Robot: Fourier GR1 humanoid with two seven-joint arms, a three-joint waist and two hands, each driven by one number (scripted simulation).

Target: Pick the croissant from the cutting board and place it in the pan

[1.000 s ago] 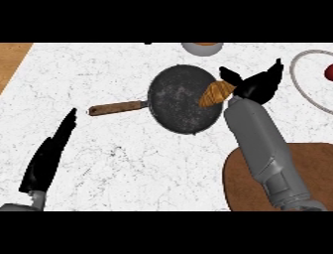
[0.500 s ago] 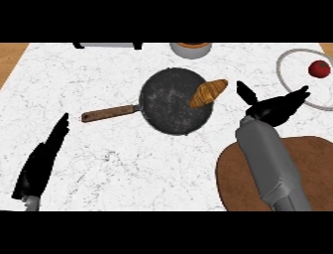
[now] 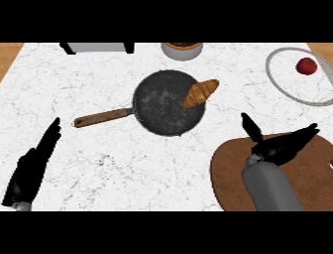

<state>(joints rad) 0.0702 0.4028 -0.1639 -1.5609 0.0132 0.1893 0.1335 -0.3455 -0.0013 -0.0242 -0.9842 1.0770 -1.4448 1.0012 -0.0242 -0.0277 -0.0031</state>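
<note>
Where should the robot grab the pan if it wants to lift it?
Probably by the wooden handle, from the left: it is long and thin, sticks out toward the open left hand, and fingers could curl round it. The croissant rests on the pan's right rim, so stay away there.

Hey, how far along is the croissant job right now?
Done: the croissant lies in the pan, its upper end poking over the right rim. In hand: nothing; the right hand is open above the cutting board, and the left hand rests open at lower left. Left: apparently nothing, unless the croissant needs nudging fully inside.
</note>
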